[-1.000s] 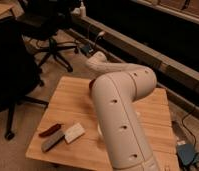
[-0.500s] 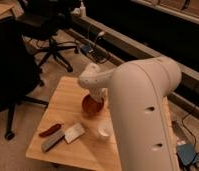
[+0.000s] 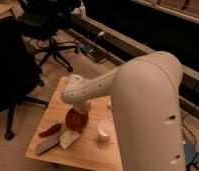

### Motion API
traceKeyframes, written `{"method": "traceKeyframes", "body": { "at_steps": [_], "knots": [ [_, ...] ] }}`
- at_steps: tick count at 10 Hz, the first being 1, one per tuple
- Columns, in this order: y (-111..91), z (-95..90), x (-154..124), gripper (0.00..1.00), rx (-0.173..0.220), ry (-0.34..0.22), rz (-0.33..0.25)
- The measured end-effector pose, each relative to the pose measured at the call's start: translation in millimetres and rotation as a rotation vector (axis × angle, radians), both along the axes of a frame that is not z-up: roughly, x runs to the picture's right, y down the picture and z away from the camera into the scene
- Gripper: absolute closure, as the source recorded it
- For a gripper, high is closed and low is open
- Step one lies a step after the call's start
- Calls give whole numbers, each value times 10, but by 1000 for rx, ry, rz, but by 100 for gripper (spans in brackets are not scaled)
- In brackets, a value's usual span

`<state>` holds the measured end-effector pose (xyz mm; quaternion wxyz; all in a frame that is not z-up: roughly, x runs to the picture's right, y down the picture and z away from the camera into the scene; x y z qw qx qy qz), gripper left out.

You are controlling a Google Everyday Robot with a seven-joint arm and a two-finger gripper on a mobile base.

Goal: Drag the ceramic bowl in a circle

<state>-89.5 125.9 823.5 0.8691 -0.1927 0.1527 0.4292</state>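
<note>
**ITEM: CERAMIC BOWL, ORANGE-RED, ONE (OVER WOODEN WORKTOP)**

Location: the ceramic bowl (image 3: pixel 73 123) is at the claw, over the worktop (image 3: pixel 88 152), left of centre. It is between the red-handled tool (image 3: pixel 49 131) to its left and the white cup (image 3: pixel 104 131) to its right. It is near both but appears to touch neither. A flat grey-and-white piece (image 3: pixel 68 139) lies just in front of it, close to its foot.

Claw: the claw (image 3: pixel 81 111) comes down from the white arm (image 3: pixel 143 100) and meets the bowl at its upper, far-right edge. The wrist covers the contact, so I cannot tell whether the claw is wide, narrow or clamped on the rim.

Handling, by judgement: glazed ceramic is rigid and will not give under pressure. It is fairly heavy for its size and brittle at the rim. The glossy foot should slide readily on smooth wood (though a glossy wall also slips in a pinch).

Point of hold, by judgement: the rim wall, one side within and one without, gripped low enough that a sideways pull does not tip the bowl.

Hazards, by judgement: the circle has little room, since the cup and tool flank the bowl closely and either could be nudged.
</note>
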Motion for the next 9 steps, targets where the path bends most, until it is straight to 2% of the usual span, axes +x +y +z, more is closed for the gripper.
{"method": "traceKeyframes", "body": {
  "at_steps": [2,4,8,9],
  "knots": [
    [-173,81,-483,100,33,-72,-7],
    [-482,325,-832,100,83,-97,-8],
    [-1035,823,-959,100,152,-43,8],
    [-1229,1025,-910,100,165,-11,32]
  ]
}}
